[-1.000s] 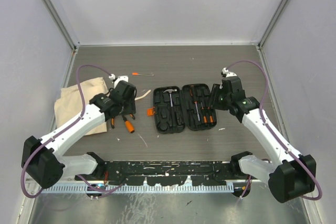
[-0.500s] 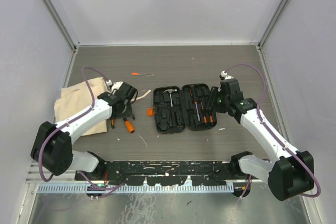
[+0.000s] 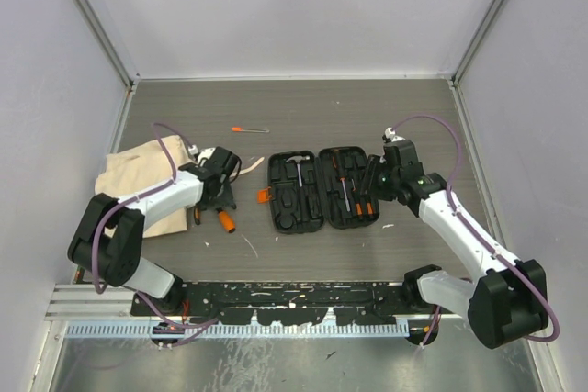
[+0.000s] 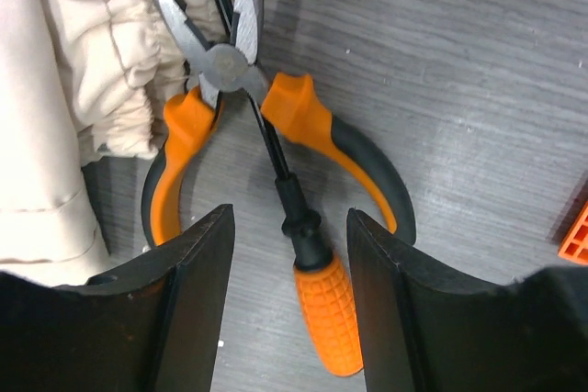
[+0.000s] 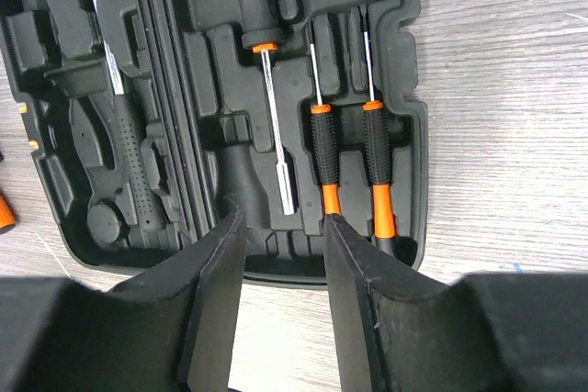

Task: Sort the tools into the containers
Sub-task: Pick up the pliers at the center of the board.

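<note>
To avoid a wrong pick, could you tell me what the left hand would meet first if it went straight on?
Most likely the orange-handled screwdriver, which lies under the pliers and sits centred in the open left hand; depth is unclear.

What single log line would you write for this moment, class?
left hand: open over pliers and screwdriver beside bag | right hand: open over tool case

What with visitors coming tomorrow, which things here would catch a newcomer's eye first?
First, the open black case at mid-table, with a hammer and drivers slotted in. Then the orange pliers, crossed with a screwdriver, beside the beige bag and right under the open left end effector.
</note>
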